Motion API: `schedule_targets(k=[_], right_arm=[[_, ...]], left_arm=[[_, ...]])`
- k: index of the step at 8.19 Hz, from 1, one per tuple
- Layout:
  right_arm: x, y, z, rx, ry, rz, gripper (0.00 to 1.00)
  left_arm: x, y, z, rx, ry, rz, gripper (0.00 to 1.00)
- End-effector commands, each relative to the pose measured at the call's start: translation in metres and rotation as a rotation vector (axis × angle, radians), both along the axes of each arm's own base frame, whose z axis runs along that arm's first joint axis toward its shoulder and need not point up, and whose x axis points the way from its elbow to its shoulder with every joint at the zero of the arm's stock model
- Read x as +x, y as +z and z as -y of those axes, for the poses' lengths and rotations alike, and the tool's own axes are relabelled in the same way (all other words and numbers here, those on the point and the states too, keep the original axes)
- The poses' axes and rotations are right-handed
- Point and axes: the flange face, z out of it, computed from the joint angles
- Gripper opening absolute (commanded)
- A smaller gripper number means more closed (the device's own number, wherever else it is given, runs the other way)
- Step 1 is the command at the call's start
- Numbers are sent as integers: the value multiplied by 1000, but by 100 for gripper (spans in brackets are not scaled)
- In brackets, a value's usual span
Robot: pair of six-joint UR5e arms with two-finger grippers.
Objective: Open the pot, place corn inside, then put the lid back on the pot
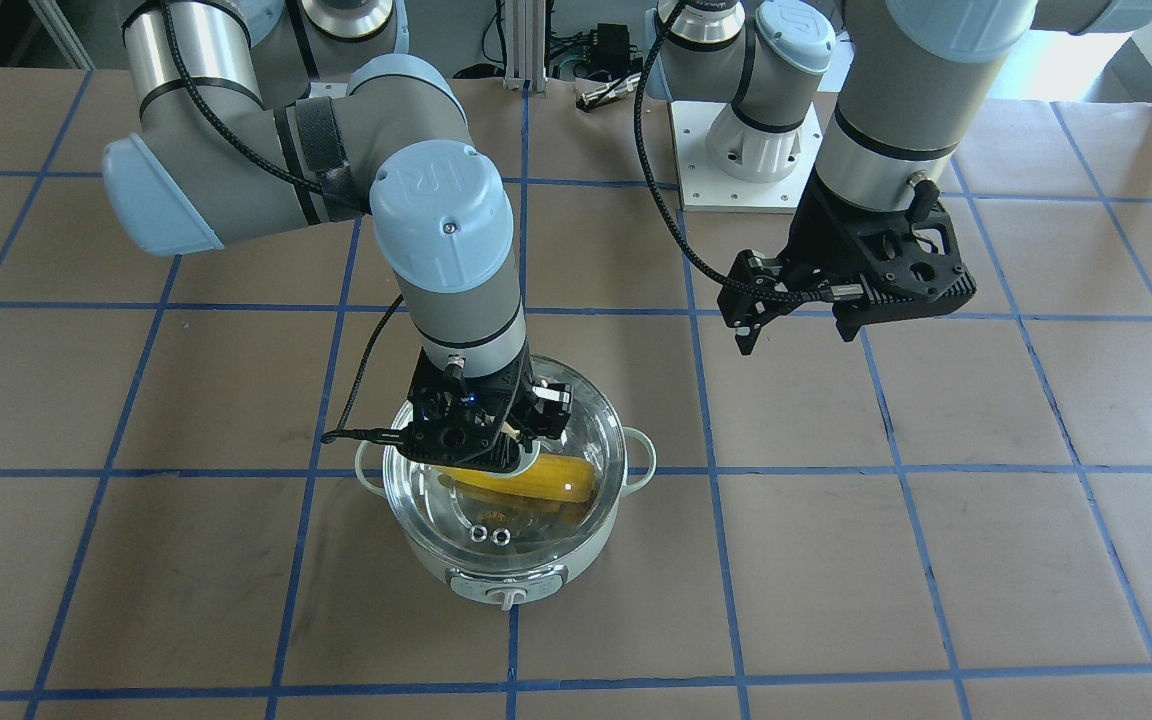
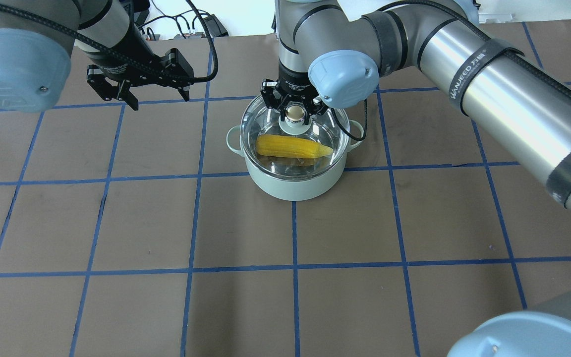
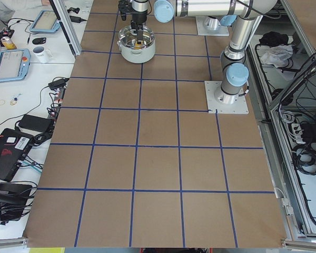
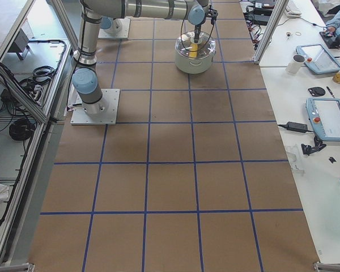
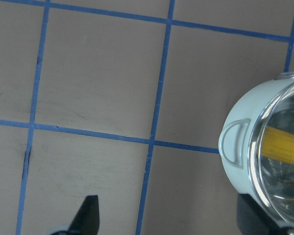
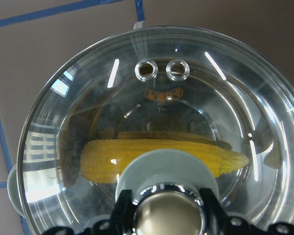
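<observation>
The pale mint-green pot (image 2: 293, 186) stands on the brown table, its dial panel (image 1: 506, 590) facing away from me. The yellow corn (image 2: 293, 147) lies across its steel inside. The clear glass lid (image 2: 270, 124) sits over the pot's rim, and the corn shows through it (image 6: 152, 156). My right gripper (image 2: 294, 113) points straight down and is shut on the lid's beige knob (image 6: 167, 213). My left gripper (image 2: 159, 99) is open and empty. It hovers above the table about one grid square to the pot's left. Its wrist view shows the pot's side handle (image 5: 233, 144).
The table is brown with a blue tape grid. My left arm's white base plate (image 1: 746, 160) lies at the table's back. Side benches beyond the table's edge hold tablets (image 4: 328, 119), a mug (image 3: 41, 52) and cables.
</observation>
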Motion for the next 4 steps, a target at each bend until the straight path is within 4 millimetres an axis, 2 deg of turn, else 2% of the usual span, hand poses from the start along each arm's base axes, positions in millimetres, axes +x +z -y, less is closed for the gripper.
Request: schedule_targets(k=[1,3,4], right_arm=[[0,-2,-1,4,1,1,22],[0,-2,-1,4,7,3,22],[0,-2,-1,3,9,3,23]], left_arm=[[-4,-6,-16,36,-85,-30,100],[10,-8,-20,59,-72,108,100],[11,-6,-23,69,-74,115,100]])
